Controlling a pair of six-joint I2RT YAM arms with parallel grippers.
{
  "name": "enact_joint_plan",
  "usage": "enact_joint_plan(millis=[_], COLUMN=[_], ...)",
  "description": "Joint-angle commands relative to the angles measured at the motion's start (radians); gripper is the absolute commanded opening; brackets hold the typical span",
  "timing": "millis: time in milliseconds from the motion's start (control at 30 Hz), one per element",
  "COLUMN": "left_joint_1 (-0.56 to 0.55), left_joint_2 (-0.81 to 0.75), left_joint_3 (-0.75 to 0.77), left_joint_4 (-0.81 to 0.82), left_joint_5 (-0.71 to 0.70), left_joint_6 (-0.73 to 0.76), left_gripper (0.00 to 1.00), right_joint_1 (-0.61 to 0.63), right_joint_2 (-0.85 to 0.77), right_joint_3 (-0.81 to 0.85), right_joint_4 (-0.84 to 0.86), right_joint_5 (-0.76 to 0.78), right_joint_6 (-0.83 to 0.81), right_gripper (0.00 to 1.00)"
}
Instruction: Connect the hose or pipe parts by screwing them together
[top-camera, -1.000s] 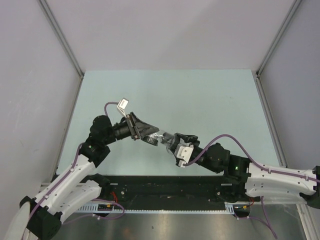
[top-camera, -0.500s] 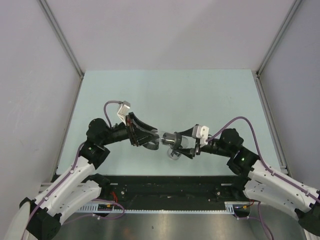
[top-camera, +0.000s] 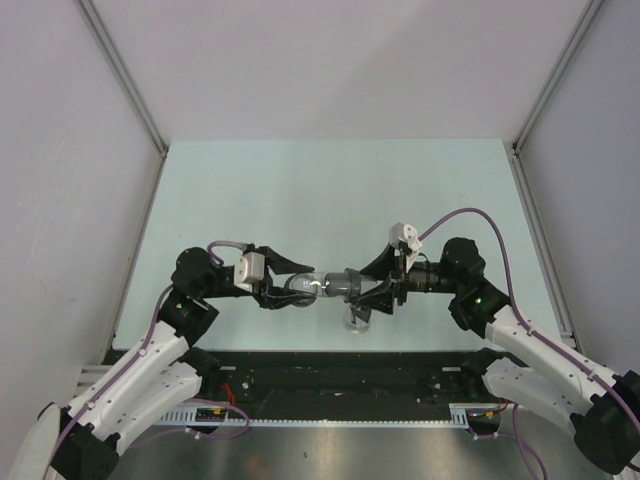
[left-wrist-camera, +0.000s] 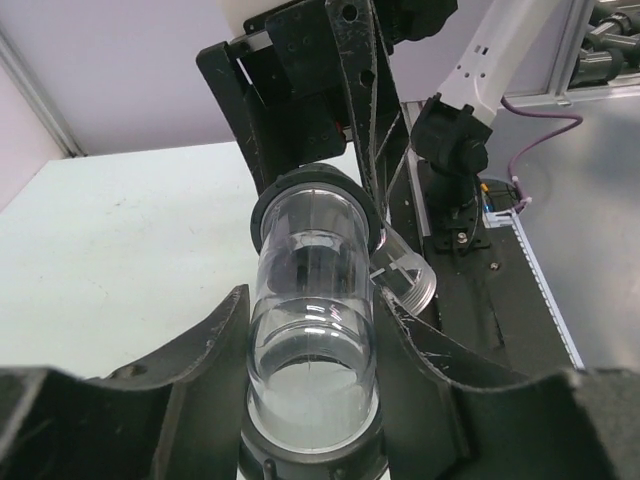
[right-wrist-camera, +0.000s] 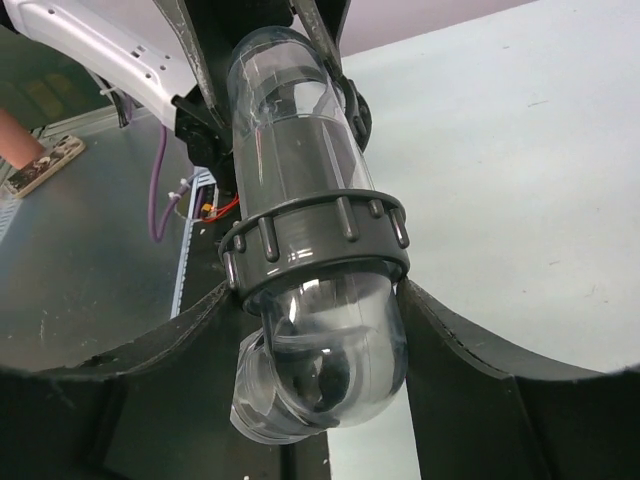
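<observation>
Just past the arm bases, over the near part of the pale green tabletop (top-camera: 330, 190), the left fingers (left-wrist-camera: 200, 375) are closed narrowly on a clear tube (left-wrist-camera: 312, 300). The right fingers (right-wrist-camera: 470, 375) pinch a clear elbow (right-wrist-camera: 325, 375). A grey ribbed ring (right-wrist-camera: 315, 245) sits where tube and elbow meet, and both lie in one line between the arms.

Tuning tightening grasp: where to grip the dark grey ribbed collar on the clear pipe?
Grip the dark grey ribbed collar across its band, pads on opposite sides, approaching along the pipe axis from the clear plastic elbow end that the right gripper clamps. Ribs give purchase; wrist roll likely turns it while the left gripper holds the smooth clear tube.
</observation>
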Motion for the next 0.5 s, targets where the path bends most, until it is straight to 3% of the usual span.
enact_joint_plan(millis=[0, 100, 267, 300, 467], left_joint_1=[-0.004, 0.002, 0.021, 0.028, 0.078], left_joint_2=[0.006, 0.015, 0.064, 0.066, 0.072], left_joint_3=[0.024, 0.064, 0.186, 0.193, 0.214], left_joint_4=[-0.006, -0.035, -0.251, -0.267, -0.27], left_joint_5=[-0.127, -0.264, -0.236, -0.223, -0.084], left_joint_6=[0.121, 0.008, -0.103, -0.118, -0.244], left_gripper=[0.28, 0.61, 0.76, 0.83, 0.86], right_joint_1=[-0.014, -0.027, -0.09, -0.095, -0.098], right_joint_2=[-0.014, -0.044, -0.047, -0.041, -0.063], right_joint_3=[0.071, 0.071, 0.101, 0.107, 0.114], right_joint_4=[0.096, 0.032, 0.004, 0.001, -0.056], right_joint_5=[-0.101, -0.066, -0.095, -0.11, -0.13], right_joint_6=[0.047, -0.03, 0.006, 0.029, 0.011], right_gripper=[0.04, 0.0, 0.0, 0.0, 0.0])
